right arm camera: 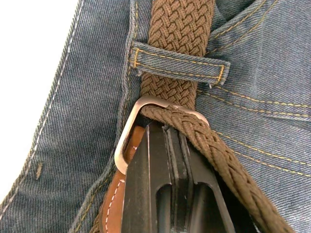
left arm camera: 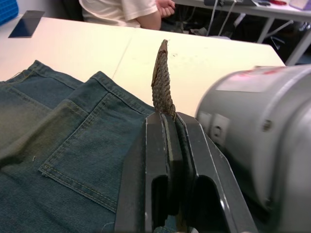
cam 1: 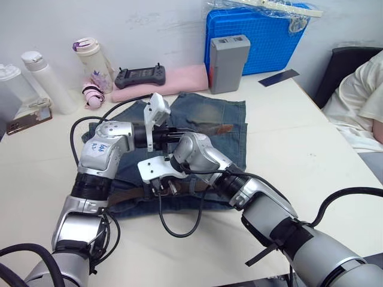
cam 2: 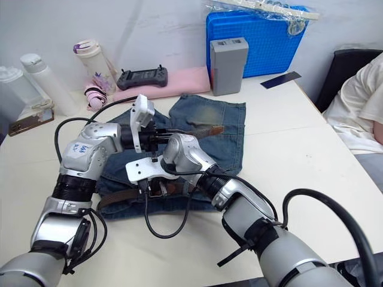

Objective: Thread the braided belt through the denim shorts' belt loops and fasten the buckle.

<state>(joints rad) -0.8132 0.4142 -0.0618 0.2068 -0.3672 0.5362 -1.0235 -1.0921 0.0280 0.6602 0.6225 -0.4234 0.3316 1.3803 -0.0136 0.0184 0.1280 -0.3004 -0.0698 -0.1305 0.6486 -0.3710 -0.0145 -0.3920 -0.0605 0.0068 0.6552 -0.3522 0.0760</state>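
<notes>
Your left hand (left arm camera: 167, 145) is clamped on the braided belt (right arm camera: 177, 34) tip; right hand (right arm camera: 170, 145) pinches shut at the buckle (right arm camera: 127, 130), on the denim shorts (cam 1: 230, 113) waistband on the desk (cam 1: 311, 137). Belt's floppy (probably grippy), so grip near the stiffer leather end.

White table (cam 1: 299, 131) carries the denim shorts (cam 1: 224, 122) spread flat at its middle. Beyond the shorts lie a pink folded cloth (cam 1: 179, 81), a grey box (cam 1: 228, 63), a blue crate (cam 1: 263, 36) and bottles (cam 1: 45, 78).
</notes>
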